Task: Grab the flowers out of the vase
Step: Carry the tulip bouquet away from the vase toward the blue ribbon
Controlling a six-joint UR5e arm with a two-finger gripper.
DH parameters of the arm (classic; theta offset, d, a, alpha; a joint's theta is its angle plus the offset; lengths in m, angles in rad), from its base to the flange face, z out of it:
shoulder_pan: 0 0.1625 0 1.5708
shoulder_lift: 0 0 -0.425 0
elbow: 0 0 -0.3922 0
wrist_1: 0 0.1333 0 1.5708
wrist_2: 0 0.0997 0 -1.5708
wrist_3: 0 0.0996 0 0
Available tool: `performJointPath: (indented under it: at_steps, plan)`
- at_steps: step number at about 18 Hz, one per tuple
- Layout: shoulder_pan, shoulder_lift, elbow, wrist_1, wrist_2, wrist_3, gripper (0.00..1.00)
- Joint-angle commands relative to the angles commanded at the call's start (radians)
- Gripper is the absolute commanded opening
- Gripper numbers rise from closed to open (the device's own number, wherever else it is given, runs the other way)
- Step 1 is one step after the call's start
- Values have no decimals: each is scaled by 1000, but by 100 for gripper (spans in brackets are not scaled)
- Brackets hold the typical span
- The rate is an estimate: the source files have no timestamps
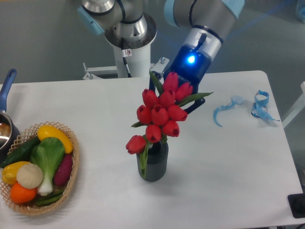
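The flowers (159,114), a bunch of red tulip buds with green leaves, stand in the small dark ribbed vase (153,163) near the table's middle, leaning up and to the right. My gripper (176,94), with a lit blue ring on its wrist, is at the top of the bunch. Its dark fingers (153,86) show spread on either side of the upper buds, so it looks open. The buds hide the fingertips, and I cannot tell whether the fingers touch the bunch or sit just behind it.
A wicker basket (72,164) of vegetables sits at the front left. A pot with a blue handle (6,83) is at the left edge. Curly blue ribbons (228,108) (261,106) lie at the right. The robot base (129,52) stands behind the table.
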Motion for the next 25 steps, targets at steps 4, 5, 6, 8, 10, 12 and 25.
performJointPath:
  at_steps: [4,5,6,8,10,12,25]
  plan:
    - [57,-2,43,-2,-8,-8,40]
    - [81,-2,54,0,-5,-3,40]
    - [106,-3,64,0,-3,6,40]
    - [158,-17,94,3,-3,26,40]
    - [198,-35,92,3,-3,72,40]
    - [213,-44,74,3,-2,156,40]
    - [281,-100,12,3,9,394,40]
